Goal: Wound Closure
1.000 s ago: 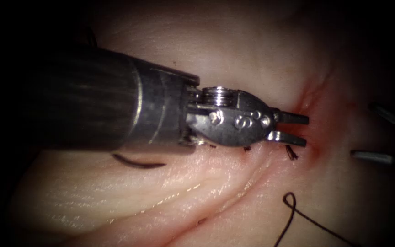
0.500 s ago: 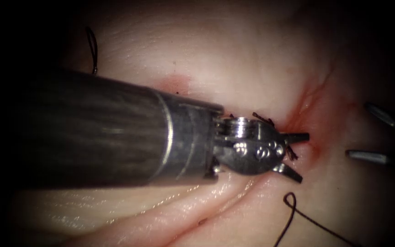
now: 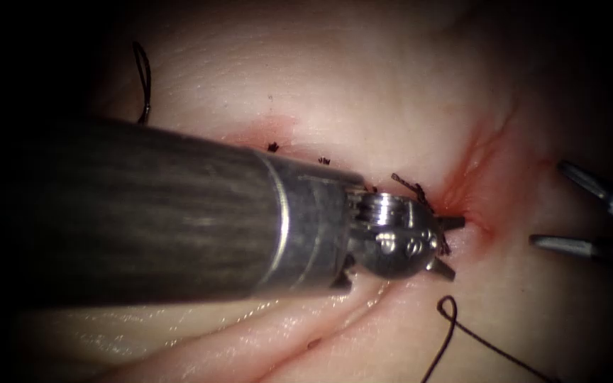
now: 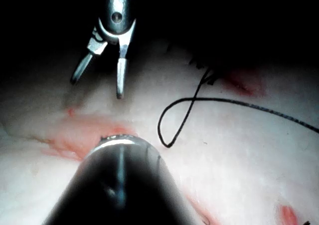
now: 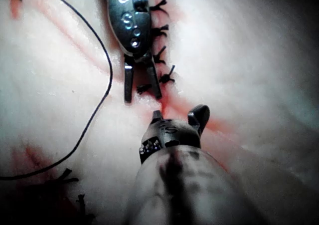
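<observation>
- Snagging is the main risk: your left tool (image 3: 455,247) has its jaws spread apart and holding nothing, with the tips right at the cut (image 3: 474,162) and a short stitch end (image 3: 409,186) sitting between or just beside them. Close there and you may grab a tied stitch instead of what you want, and pulling on it could loosen or tear it.
- Pressure is the next worry: those tips look to be touching or nearly touching the tissue (image 3: 363,85) where the red fluid (image 3: 471,191) has pooled. Push further and the open points could dig into the edge of the cut.
- Your right tool (image 3: 549,204) waits well apart on the right of the cut, jaws wide and empty. Bring it in carelessly and the two tools could knock together over the cut.
- The loose thread (image 3: 450,308) lies in a loop on the tissue near the left tool's tips, held by neither tool. A sweep of either shaft could drag it or tangle it.
- From these views you cannot tell where the needle is; find it before moving the thread.
</observation>
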`<state>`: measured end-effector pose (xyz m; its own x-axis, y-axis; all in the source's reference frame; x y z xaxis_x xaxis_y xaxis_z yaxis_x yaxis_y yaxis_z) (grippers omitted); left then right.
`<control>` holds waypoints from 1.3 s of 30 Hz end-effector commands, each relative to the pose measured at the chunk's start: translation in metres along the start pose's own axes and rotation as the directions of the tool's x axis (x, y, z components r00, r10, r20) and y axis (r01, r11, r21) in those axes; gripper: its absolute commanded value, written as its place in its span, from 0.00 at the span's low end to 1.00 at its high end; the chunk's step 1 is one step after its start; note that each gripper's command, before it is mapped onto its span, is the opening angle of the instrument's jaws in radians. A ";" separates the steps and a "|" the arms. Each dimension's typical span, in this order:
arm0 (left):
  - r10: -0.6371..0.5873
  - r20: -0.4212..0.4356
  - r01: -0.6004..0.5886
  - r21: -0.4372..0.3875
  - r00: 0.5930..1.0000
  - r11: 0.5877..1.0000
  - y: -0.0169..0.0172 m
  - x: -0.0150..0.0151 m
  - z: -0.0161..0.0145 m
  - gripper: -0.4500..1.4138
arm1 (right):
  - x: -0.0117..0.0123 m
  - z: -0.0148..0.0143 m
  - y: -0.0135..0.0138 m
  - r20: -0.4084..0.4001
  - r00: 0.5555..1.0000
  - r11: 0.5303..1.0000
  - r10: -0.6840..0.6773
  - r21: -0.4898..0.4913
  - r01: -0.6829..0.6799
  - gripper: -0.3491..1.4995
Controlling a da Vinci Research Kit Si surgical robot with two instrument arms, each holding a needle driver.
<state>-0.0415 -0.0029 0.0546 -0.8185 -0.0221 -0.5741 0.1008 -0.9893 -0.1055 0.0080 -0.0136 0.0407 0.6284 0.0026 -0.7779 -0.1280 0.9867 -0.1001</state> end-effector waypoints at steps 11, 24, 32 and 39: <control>0.034 -0.046 -0.031 0.079 0.998 0.996 -0.0020 0.0004 -0.0007 0.00 | 0.0003 0.0014 -0.0003 -0.002 1.000 1.000 -0.002 0.005 0.002 0.67; -0.023 -0.333 0.047 0.064 0.943 0.997 -0.0042 -0.0016 -0.0030 0.00 | 0.0000 0.0018 -0.0002 -0.092 0.996 0.999 0.007 0.055 -0.002 0.54; -0.184 -0.547 0.207 -0.020 0.816 0.978 -0.0059 -0.0037 -0.0039 0.00 | -0.0004 0.0034 -0.0012 -0.114 0.958 0.960 0.264 0.128 -0.250 0.50; -0.188 -0.563 0.198 -0.043 0.805 0.979 -0.0059 -0.0038 -0.0039 0.00 | 0.0003 0.0046 -0.0018 -0.135 0.900 0.904 0.414 0.177 -0.389 0.46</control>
<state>-0.0362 0.0033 0.0537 -0.3576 0.2544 -0.8986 -0.0401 -0.9655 -0.2574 0.0112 -0.0145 0.0432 0.3961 0.4125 -0.8203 -0.2341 0.9093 0.3442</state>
